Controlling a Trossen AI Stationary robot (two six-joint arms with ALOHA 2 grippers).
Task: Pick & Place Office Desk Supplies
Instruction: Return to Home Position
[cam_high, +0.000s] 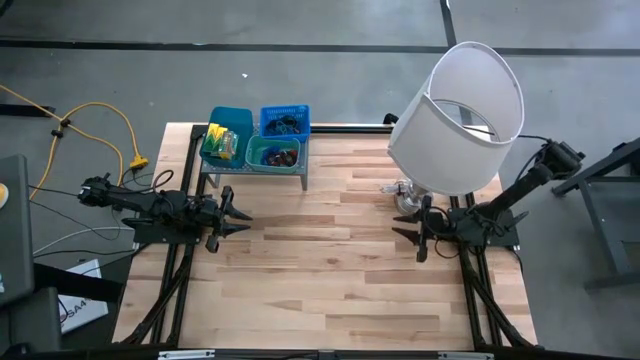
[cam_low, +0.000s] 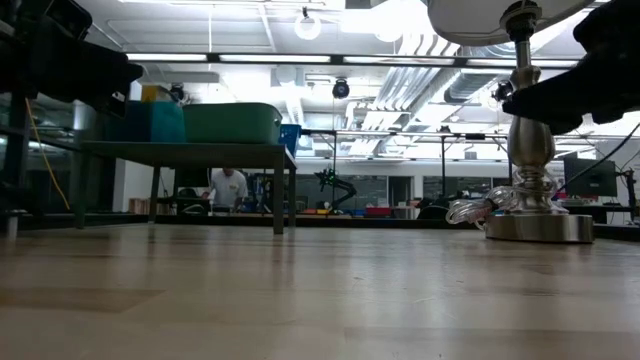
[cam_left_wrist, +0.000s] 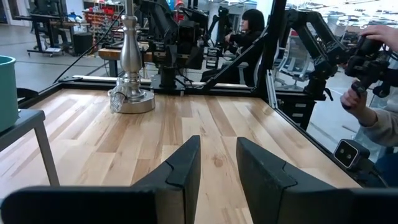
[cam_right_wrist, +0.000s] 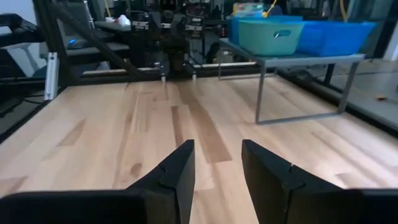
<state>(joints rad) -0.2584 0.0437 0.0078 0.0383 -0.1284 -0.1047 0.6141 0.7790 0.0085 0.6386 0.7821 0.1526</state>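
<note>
Nearest the overhead camera, the white lamp shade (cam_high: 458, 118) fills the upper right. From left to right: left gripper (cam_high: 240, 220) at mid-left over the wooden table (cam_high: 330, 290), fingers (cam_left_wrist: 186, 168) spread, holding nothing. Grey shelf (cam_high: 304, 180) at upper centre-left carries three bins, with yellow-green packets (cam_high: 220, 143) in the left blue bin (cam_high: 232, 111), dark loops (cam_high: 283, 124) in the perforated blue bin (cam_high: 285, 108), and dark and red items (cam_high: 280, 157) in the green bin (cam_high: 251, 152). Right gripper (cam_high: 408, 232) at mid-right, beside the lamp base (cam_high: 400, 190), fingers (cam_right_wrist: 180, 168) spread, empty.
</note>
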